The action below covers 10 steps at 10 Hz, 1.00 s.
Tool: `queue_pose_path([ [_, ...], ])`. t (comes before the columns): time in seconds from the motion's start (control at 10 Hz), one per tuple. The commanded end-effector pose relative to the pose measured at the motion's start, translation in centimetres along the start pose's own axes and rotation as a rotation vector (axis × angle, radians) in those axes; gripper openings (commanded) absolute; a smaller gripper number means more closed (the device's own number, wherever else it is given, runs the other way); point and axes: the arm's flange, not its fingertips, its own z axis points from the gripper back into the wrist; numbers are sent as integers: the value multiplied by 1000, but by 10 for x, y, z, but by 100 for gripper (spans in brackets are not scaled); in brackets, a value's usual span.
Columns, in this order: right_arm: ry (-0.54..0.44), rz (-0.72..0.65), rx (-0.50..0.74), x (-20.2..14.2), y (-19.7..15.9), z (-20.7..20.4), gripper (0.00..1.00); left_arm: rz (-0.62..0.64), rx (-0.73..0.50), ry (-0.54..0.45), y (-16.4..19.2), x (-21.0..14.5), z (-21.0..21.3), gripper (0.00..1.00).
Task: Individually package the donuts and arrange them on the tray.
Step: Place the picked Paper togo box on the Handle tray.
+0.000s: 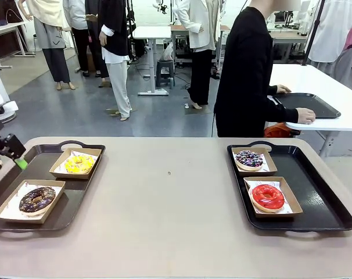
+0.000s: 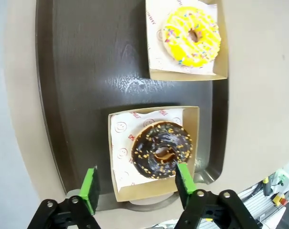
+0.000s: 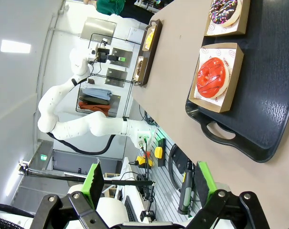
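- Front view: two black trays on the table [image 1: 164, 232]. The left tray [image 1: 77, 195] carries the yellow donut [image 1: 78, 164] in its box at 12 o'clock and the chocolate donut [image 1: 37, 199] in its box at 7 o'clock.
- The right tray [image 1: 315, 197] carries the purple-sprinkled donut [image 1: 250, 159] at 11 o'clock and the red donut [image 1: 268, 197] in a box just below it.
- The left gripper [image 1: 13, 154] hangs at the picture's 9 o'clock edge, above the left tray's rim; fingers unclear here.
- A person in black [image 1: 248, 70] stands at 1 o'clock, turned to another table.
- Left wrist view: fingers [image 2: 89, 188] spread wide, holding nothing, with the boxed chocolate donut [image 2: 162, 150] between them and yellow [image 2: 192, 36] at 1 o'clock.
- Right wrist view: fingers [image 3: 96, 177] wide apart and empty, high off the table; red [image 3: 212, 78] and purple [image 3: 225, 10] sit boxed at 1 o'clock.
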Motion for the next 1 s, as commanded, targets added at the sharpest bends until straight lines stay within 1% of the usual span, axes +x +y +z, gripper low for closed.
queue_pose_path([
  [0.0, 1, 3, 4, -4, 1, -1, 100, 6, 13, -5, -13, -6, 19, 86],
  [0.1, 1, 3, 4, -4, 1, -1, 100, -6, 24, 6, -18, -8, 32, 100],
  [0.4, 1, 3, 4, -4, 1, -1, 100, 4, 53, -1, -21, -13, 56, 100],
  [0.5, 1, 3, 4, -4, 1, -1, 100, -21, 10, -13, -20, -10, 43, 100],
  [0.9, 1, 3, 4, -4, 1, -1, 100, -17, 19, -5, -20, -11, 47, 100],
])
